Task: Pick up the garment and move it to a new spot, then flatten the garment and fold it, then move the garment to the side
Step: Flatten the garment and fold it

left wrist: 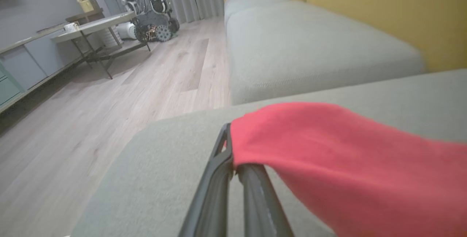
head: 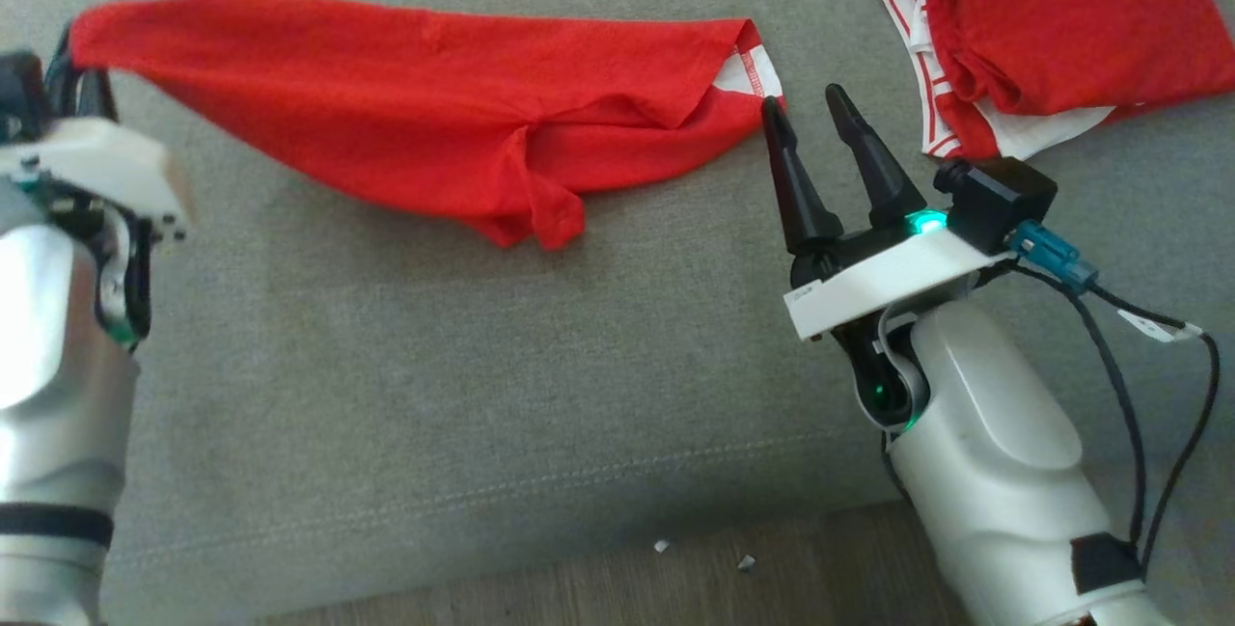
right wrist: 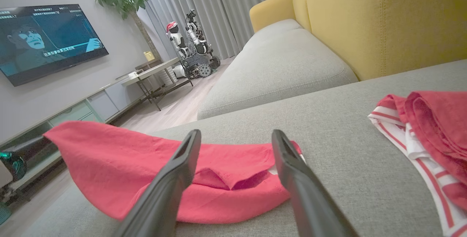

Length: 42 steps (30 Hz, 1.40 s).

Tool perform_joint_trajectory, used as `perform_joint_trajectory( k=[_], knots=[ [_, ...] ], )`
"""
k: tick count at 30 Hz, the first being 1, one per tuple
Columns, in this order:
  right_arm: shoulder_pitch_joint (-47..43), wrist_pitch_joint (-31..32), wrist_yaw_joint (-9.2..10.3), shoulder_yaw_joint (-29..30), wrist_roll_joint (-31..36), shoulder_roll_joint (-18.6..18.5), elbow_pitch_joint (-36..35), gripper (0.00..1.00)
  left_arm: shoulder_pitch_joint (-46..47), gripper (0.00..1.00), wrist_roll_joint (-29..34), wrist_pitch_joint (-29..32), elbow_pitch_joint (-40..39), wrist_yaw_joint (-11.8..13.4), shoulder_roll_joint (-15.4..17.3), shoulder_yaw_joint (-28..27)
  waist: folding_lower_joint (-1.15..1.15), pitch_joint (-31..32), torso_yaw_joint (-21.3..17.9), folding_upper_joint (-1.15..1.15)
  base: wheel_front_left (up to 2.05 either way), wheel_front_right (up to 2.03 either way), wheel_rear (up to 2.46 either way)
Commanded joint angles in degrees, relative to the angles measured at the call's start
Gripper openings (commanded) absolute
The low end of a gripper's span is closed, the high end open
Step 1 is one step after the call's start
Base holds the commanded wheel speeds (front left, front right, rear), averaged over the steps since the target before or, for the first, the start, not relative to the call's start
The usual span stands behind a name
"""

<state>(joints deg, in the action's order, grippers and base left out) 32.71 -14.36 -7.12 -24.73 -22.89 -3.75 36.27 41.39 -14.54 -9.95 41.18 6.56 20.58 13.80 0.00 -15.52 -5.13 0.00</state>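
While jaws of left arm pinch red garment corner, right arm angled at other end, jaws spread.

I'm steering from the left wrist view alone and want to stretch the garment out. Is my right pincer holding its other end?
Observer: No. The right pincer is open, with its tips beside the white-trimmed end of the red garment.
Operator: Does the cloth hang free from the left pincer?
Observer: No, its middle sags onto the grey couch cushion.
Operator: Anything else near that right arm?
Observer: A second red garment, with white stripes, lies folded beyond it to the right.
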Motion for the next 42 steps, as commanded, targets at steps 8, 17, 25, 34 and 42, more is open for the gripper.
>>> perform_joint_trajectory(
  k=[8, 17, 25, 34, 42],
  knots=[
    [0.65, -0.63, -0.36, -1.91, -0.06, 0.87, -3.03, 1.0, 10.48, 0.0, -1.56, 2.36, -12.83, 1.53, 2.87, -4.23, 0.0, -0.57, -1.87, 0.0, 0.0, 0.0, 0.0],
    [0.24, -0.63, -0.36, -1.7, -1.06, 0.87, -5.1, 1.0, 19.2, 0.0, 4.03, 6.05, -25.42, 0.81, 5.66, 0.82, 0.0, -0.42, -4.37, 0.0, 0.0, 0.0, 0.0],
    [0.46, -0.63, -0.36, -1.65, -1.45, 0.87, -5.97, 1.0, 11.58, 0.0, 9.33, 11.45, -28.99, -3.46, -1.67, 17.11, 0.0, -1.49, -6.33, 0.0, 0.0, 0.0, 0.0],
    [0.97, -0.63, -0.36, -0.79, -1.0, 0.88, -6.37, 1.0, 3.5, 0.49, 10.34, 9.32, -24.1, -3.48, -10.22, 27.02, 0.0, -2.49, -7.48, 0.0, 0.0, 0.0, 0.0],
    [0.14, -0.63, -0.36, 1.66, 0.25, 0.88, -6.03, 1.0, 1.65, 1.0, 10.64, 6.73, -20.58, -3.33, -12.62, 30.24, 0.0, -1.25, -5.12, 0.0, 0.0, 0.0, 0.0]
  ],
)
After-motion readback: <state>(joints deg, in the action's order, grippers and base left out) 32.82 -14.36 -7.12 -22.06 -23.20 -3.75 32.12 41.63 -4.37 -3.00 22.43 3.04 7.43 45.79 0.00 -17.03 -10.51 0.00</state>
